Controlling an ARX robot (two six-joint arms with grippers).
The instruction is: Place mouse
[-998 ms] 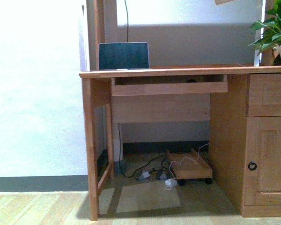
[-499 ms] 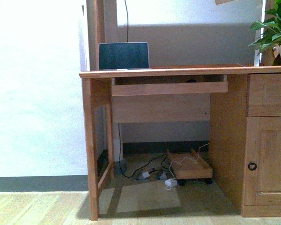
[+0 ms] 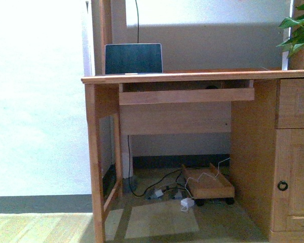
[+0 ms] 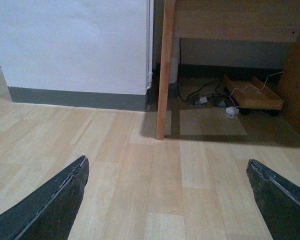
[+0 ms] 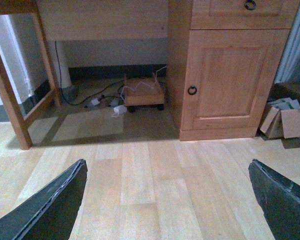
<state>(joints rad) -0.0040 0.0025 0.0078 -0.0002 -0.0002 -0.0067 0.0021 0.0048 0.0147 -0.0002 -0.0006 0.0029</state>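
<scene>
A small dark rounded shape, the mouse (image 3: 211, 87), peeks over the front board of the desk's pull-out tray (image 3: 186, 95), mostly hidden by that board. It does not show in either wrist view. My left gripper (image 4: 169, 200) is open and empty, low over the light wood floor, well short of the desk leg (image 4: 165, 75). My right gripper (image 5: 167, 200) is open and empty over the floor, facing the desk's cupboard door (image 5: 230, 75). Neither arm shows in the front view.
A laptop (image 3: 133, 58) stands open on the wooden desk (image 3: 192, 76). A plant (image 3: 300, 35) is at the desk's right end. Cables and a small wheeled wooden stand (image 3: 209, 186) lie under the desk. A cardboard box (image 5: 285, 120) sits right of the cupboard.
The front view has drawn closer to the desk: the desk looks larger, and the cupboard and plant have slid towards the right edge. Nothing on the desk has moved.
</scene>
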